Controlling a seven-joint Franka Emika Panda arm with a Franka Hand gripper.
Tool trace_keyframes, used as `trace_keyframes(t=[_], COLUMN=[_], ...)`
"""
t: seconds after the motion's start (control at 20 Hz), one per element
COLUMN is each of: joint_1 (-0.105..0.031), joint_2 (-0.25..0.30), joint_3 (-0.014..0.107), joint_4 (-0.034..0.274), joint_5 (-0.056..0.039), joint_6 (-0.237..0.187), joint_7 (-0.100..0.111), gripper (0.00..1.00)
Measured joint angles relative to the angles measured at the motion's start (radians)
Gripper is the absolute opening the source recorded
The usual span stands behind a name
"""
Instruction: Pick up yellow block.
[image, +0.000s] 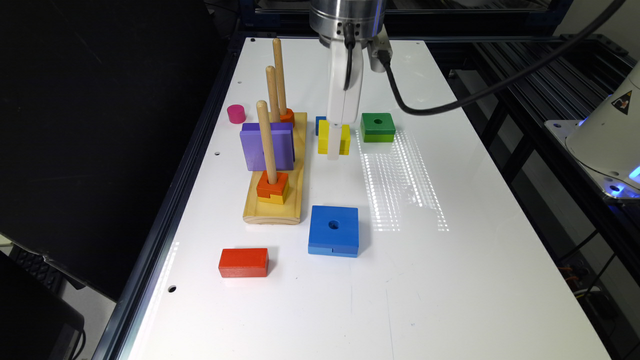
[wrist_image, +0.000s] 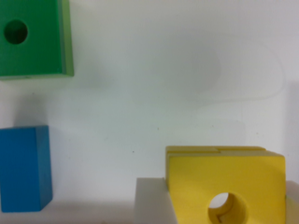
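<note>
obstacles: green block (image: 377, 127), small blue block (image: 319, 123) near yellow block (image: 344, 139) | free: bare table (image: 450, 280)

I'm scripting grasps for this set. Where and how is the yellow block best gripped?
Grip the yellow block by two opposite flat side faces, coming straight down from above. It is already off the table, held between the tool's two fingers.

The arm ended in a shiny silver metal wrist ring (image: 346, 17) with small dark holes, below it hung a white plastic gripper (image: 338, 142) with long pale jaws, and a thick black cable (image: 450, 105) ran from its side.
</note>
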Motion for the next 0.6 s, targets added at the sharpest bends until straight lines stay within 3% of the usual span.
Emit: trace_keyframes(t=[0.05, 0.15, 0.25, 0.4, 0.6], joint_1=[-0.003, -0.016, -0.026, -0.038, -0.049], joint_2=[-0.011, -0.042, -0.056, -0.060, -0.060], joint_3=[0.005, 0.020, 0.029, 0.037, 0.045], joint_4=[0.000, -0.001, -0.005, -0.009, -0.010], joint_5=[0.0135, 0.0546, 0.0787, 0.0973, 0.1083], joint_6=[-0.008, -0.033, -0.044, -0.044, -0.044], joint_7=[-0.009, -0.043, -0.063, -0.080, -0.090], gripper=[0.00, 0.00, 0.00, 0.00, 0.00])
